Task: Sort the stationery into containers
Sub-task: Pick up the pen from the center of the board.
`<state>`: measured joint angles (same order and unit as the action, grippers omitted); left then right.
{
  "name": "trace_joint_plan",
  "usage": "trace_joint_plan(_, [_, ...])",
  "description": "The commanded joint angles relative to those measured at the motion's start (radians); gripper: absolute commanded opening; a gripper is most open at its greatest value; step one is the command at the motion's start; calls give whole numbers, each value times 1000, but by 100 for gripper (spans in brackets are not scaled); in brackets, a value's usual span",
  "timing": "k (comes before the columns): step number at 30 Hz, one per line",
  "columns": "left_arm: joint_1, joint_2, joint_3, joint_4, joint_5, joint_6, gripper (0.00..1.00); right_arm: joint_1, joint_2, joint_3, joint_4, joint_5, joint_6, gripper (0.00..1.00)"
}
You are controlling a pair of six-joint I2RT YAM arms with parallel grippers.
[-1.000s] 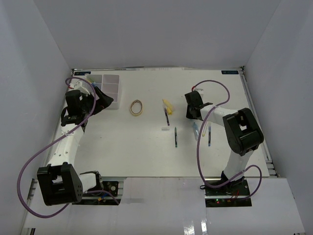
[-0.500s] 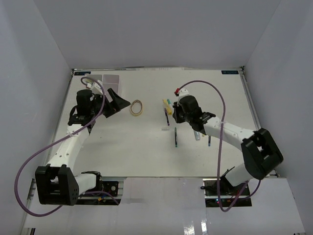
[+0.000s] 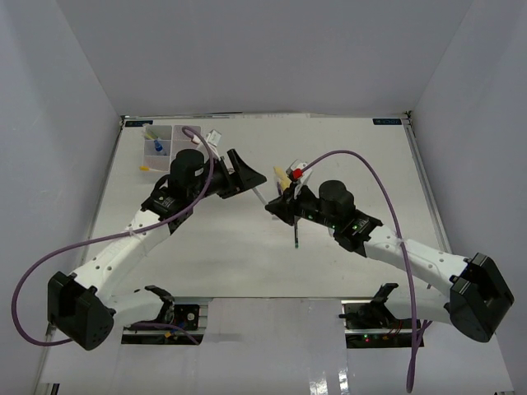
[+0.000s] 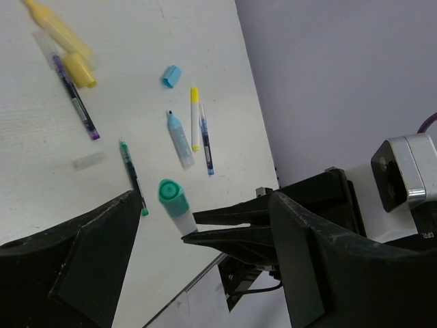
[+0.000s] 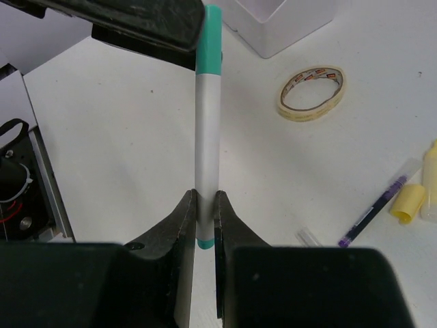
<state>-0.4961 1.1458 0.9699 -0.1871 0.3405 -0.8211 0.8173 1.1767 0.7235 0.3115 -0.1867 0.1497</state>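
Observation:
My right gripper (image 5: 205,205) is shut on the lower end of a white marker with a green cap (image 5: 207,123) and holds it out above the table. In the top view the right gripper (image 3: 274,207) points left toward my left gripper (image 3: 252,176). My left gripper (image 4: 198,239) is open, and the marker's green cap (image 4: 171,193) stands between its wide-apart fingers, close to one of them. The white organizer tray (image 3: 177,132) sits at the far left with a few small items in it. The tan tape ring (image 5: 311,92) lies on the table.
On the table lie a yellow highlighter and its loose cap, a purple pen (image 4: 76,99), a green pen (image 3: 296,234), a light blue marker (image 4: 180,140), a yellow pen (image 4: 195,119), a blue pen (image 4: 205,137), a small blue piece (image 4: 171,76) and a clear cap (image 4: 90,160).
Both arms have swung in to the table's middle. The left gripper came away from the tray. The right gripper now holds the green-capped marker out to the left gripper.

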Motion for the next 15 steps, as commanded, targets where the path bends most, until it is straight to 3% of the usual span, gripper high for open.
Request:
trace_joint_plan(1, [-53,29,53,9,-107,-29,85,5,-37,-24,90,-49,-1,13])
trace_joint_plan(15, [-130,69,85,-40,-186,-4,18,6,-69,-87,133,-10,5,22])
